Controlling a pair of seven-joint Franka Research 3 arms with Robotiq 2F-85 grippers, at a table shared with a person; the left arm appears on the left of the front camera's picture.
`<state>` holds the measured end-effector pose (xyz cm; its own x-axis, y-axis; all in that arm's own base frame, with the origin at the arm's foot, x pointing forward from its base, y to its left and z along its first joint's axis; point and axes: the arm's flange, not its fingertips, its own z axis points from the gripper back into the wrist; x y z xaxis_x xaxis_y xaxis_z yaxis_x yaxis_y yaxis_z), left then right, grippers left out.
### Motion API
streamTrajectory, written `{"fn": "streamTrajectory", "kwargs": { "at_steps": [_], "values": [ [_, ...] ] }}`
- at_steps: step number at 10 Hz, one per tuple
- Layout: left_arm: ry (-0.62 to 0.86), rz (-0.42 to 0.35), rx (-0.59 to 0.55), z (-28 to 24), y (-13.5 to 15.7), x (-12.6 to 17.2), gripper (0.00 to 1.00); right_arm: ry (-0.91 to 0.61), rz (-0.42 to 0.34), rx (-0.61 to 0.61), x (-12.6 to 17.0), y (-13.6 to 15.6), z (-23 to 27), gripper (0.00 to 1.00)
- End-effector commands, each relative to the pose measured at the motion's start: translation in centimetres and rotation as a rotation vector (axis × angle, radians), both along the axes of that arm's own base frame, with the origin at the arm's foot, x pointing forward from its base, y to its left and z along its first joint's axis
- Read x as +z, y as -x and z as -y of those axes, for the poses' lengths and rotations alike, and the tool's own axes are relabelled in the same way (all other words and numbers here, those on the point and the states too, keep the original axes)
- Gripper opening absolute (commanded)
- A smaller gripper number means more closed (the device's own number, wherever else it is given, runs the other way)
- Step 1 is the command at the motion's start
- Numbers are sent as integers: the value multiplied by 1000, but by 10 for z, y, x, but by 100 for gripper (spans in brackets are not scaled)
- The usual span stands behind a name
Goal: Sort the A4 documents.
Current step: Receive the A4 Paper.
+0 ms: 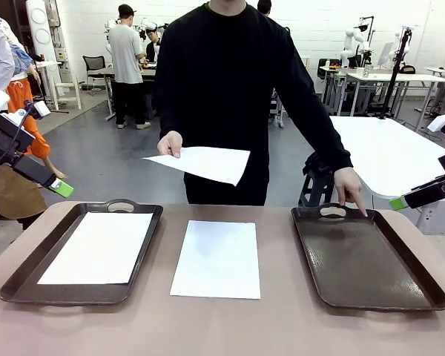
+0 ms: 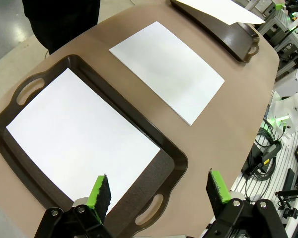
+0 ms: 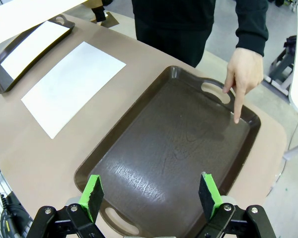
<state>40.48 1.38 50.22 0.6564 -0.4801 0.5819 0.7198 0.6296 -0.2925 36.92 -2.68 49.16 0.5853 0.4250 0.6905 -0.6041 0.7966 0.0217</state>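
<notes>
Handover judged in hand: held sheet (image 1: 200,163) offered, right tray (image 1: 371,259) pointed at. Second sheet (image 1: 100,248) in left tray (image 1: 46,252), third sheet (image 1: 216,259) on table (image 1: 282,319). Left end effector (image 2: 159,191), right end effector (image 3: 151,196) open. Next: offered edge to be gripped.

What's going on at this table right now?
A person across the tan table holds a plain white A4 paper sheet in one hand above the tabletop, and the other hand points an index finger at the far rim of the empty dark brown handled tray on the robot's right. A second white sheet lies in the matching left tray; a third sheet lies flat on the table between the trays. The left gripper and right gripper are open, holding nothing.
</notes>
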Motion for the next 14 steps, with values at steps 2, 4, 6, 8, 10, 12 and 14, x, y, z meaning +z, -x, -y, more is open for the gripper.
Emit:
{"fn": "streamTrajectory", "kwargs": {
  "at_steps": [2, 4, 6, 8, 10, 12, 14],
  "values": [
    [-2, 3, -3, 0, -1, 1, 100, -10, -2, 4, -1, 0, 0, 100],
    [-2, 3, -3, 0, -1, 1, 100, -73, -82, 37, -12, -11, -6, 100],
    [-2, 3, -3, 0, -1, 1, 100, -167, -178, 76, -37, -23, -35, 100],
    [-2, 3, -3, 0, -1, 1, 100, -409, -309, 79, -51, -38, -58, 100],
    [-2, 3, -3, 0, -1, 1, 100, -576, -466, 24, -77, -54, -96, 100],
    [-2, 3, -3, 0, -1, 1, 100, -770, -618, -33, -96, -77, -125, 100],
    [-2, 3, -3, 0, -1, 1, 100, -997, -758, -56, -109, -104, -147, 100]
  ]
}}
